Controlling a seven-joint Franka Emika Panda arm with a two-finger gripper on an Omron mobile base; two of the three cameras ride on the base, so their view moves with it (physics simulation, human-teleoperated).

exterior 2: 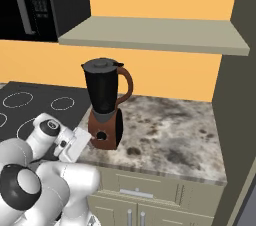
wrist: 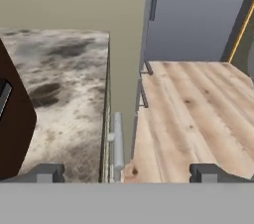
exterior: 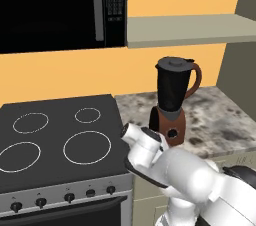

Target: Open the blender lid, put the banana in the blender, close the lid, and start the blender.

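The blender (exterior: 172, 97) stands on the marble counter (exterior: 220, 120) just right of the stove, its dark jar on a brown base (exterior 2: 105, 130) with a round black button (exterior 2: 100, 135). The dark grey blender lid (exterior: 173, 63) sits shut on top of the jar (exterior 2: 102, 90). The banana is out of view. My hand (exterior 2: 75, 144) hangs low at the counter's front edge, just left of the blender base. In the hand view my gripper (wrist: 129, 173) is open with nothing between its fingertips (wrist: 49, 172), and the brown base (wrist: 15, 119) fills the left edge.
A black stove (exterior: 60, 125) with white burner rings lies left of the blender. A microwave (exterior: 60, 5) and a grey shelf (exterior: 190, 27) hang above. A dark tall wall (exterior 2: 235, 95) ends the counter at the right. Cabinet drawers (exterior 2: 150, 190) sit below, with wooden floor (wrist: 198, 109) beyond.
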